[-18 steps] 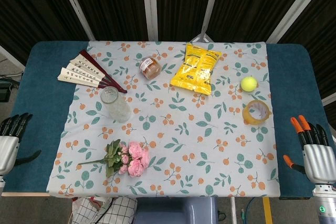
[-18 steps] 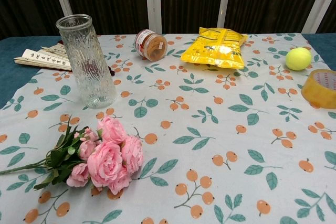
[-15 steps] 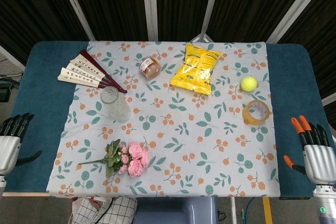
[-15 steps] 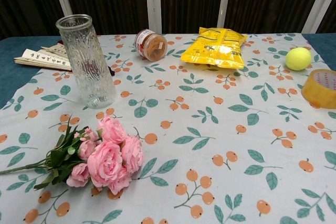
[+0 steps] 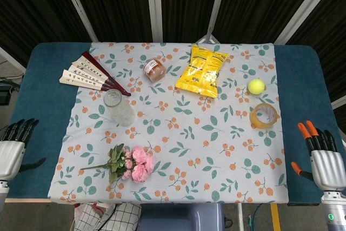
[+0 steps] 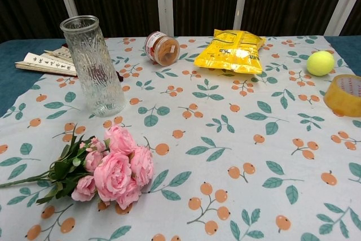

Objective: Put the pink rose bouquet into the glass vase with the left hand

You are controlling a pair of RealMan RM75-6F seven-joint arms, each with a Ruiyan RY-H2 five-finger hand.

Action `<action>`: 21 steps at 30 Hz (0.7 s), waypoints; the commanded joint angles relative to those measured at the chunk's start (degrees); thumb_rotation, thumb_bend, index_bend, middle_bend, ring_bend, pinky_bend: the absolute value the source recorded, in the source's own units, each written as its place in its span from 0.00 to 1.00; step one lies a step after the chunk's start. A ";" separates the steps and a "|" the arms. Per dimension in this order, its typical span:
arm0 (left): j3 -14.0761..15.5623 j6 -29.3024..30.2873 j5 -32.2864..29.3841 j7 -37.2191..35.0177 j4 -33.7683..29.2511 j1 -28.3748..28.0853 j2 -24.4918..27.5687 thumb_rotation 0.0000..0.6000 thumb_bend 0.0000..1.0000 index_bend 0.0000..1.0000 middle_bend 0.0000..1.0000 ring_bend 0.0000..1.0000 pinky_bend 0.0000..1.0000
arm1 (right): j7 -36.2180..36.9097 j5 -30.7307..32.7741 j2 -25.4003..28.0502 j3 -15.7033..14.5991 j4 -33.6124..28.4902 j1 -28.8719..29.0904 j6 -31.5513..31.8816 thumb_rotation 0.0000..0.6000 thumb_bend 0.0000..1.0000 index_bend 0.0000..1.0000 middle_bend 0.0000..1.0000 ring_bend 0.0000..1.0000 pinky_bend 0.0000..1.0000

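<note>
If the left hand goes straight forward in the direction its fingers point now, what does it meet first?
Probably nothing: the left hand points up along the bare blue table strip. The folded fan lies further right, though depth is unclear.

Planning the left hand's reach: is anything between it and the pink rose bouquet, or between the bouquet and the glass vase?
Nothing visible. The left hand hovers at the table's left edge, with only bare cloth between it and the pink rose bouquet. The glass vase stands upright just beyond the bouquet, with open tablecloth between them; the folding fan lies behind it.
</note>
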 commanded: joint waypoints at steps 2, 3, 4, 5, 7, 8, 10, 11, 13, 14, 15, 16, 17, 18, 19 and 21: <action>0.70 -0.67 0.68 -0.84 -0.64 -0.15 0.60 1.00 0.12 0.07 0.07 0.04 0.10 | -0.06 -0.10 0.11 -0.07 -0.19 0.03 -0.10 1.00 0.24 0.10 0.02 0.09 0.00; 1.37 -1.33 1.44 -1.85 -1.27 -0.31 1.00 1.00 0.11 0.07 0.07 0.04 0.10 | -0.06 -0.06 0.11 -0.01 -0.21 0.13 -0.23 1.00 0.24 0.10 0.02 0.09 0.00; 1.70 -1.73 1.75 -2.25 -1.54 -0.40 1.18 1.00 0.10 0.07 0.07 0.04 0.10 | -0.04 -0.04 0.10 0.02 -0.23 0.17 -0.30 1.00 0.24 0.10 0.02 0.09 0.00; 2.42 -2.64 2.38 -3.05 -2.12 -0.62 1.62 1.00 0.09 0.07 0.07 0.04 0.10 | 0.02 0.00 0.08 0.04 -0.24 0.24 -0.42 1.00 0.24 0.10 0.02 0.09 0.00; 4.32 -5.51 3.98 -4.89 -3.94 -1.48 2.92 1.00 0.09 0.06 0.07 0.04 0.10 | 0.04 0.05 0.04 0.00 -0.17 0.37 -0.76 1.00 0.24 0.10 0.02 0.09 0.00; 5.11 -7.04 4.81 -5.39 -4.86 -2.11 3.64 1.00 0.09 0.06 0.07 0.04 0.10 | 0.03 0.11 0.02 -0.03 -0.14 0.44 -0.96 1.00 0.24 0.10 0.02 0.09 0.00; 5.92 -9.46 6.12 -5.01 -6.69 -3.49 4.61 1.00 0.09 0.06 0.08 0.04 0.10 | 0.09 0.20 0.01 -0.04 -0.16 0.60 -1.32 1.00 0.24 0.10 0.02 0.09 0.00; 5.88 -10.55 6.63 -3.60 -8.03 -4.35 4.70 1.00 0.08 0.06 0.08 0.04 0.10 | 0.08 0.25 -0.04 -0.06 -0.12 0.74 -1.63 1.00 0.24 0.10 0.02 0.09 0.00; 5.54 -11.29 6.57 -1.62 -9.54 -4.97 4.29 1.00 0.07 0.06 0.08 0.04 0.10 | -0.01 0.27 -0.09 -0.08 -0.06 0.86 -1.86 1.00 0.24 0.10 0.02 0.09 0.00; 5.25 -11.74 6.32 -0.15 -10.57 -5.32 3.77 1.00 0.06 0.06 0.08 0.04 0.10 | -0.06 0.27 -0.12 -0.10 -0.05 0.92 -1.97 1.00 0.24 0.10 0.02 0.09 0.00; 5.00 -12.37 6.06 1.32 -11.65 -5.73 3.09 1.00 0.05 0.06 0.08 0.04 0.10 | -0.10 0.30 -0.14 -0.10 -0.05 0.97 -2.08 1.00 0.24 0.10 0.02 0.09 0.00; 4.71 -13.55 5.22 3.37 -13.18 -6.27 1.98 1.00 0.05 0.06 0.08 0.04 0.10 | -0.15 0.42 -0.13 -0.10 -0.05 1.02 -2.23 1.00 0.24 0.10 0.02 0.09 0.00; 4.52 -14.39 4.56 4.70 -14.04 -6.65 1.19 1.00 0.05 0.06 0.08 0.04 0.10 | -0.16 0.52 -0.11 -0.07 -0.05 1.03 -2.28 1.00 0.24 0.10 0.02 0.09 0.00; 4.46 -14.92 4.30 5.33 -14.47 -6.90 0.72 1.00 0.05 0.06 0.08 0.04 0.10 | -0.16 0.55 -0.09 -0.06 -0.07 1.03 -2.30 1.00 0.24 0.10 0.02 0.09 0.00; 4.30 -15.81 3.60 6.47 -15.14 -7.30 -0.16 1.00 0.04 0.06 0.08 0.04 0.10 | -0.10 0.63 -0.04 -0.03 -0.09 1.01 -2.27 1.00 0.24 0.10 0.02 0.09 0.00; 3.99 -17.52 1.82 8.80 -15.98 -7.97 -2.25 1.00 0.02 0.06 0.08 0.04 0.10 | 0.12 0.73 0.07 0.02 -0.12 0.93 -2.17 1.00 0.24 0.10 0.02 0.09 0.00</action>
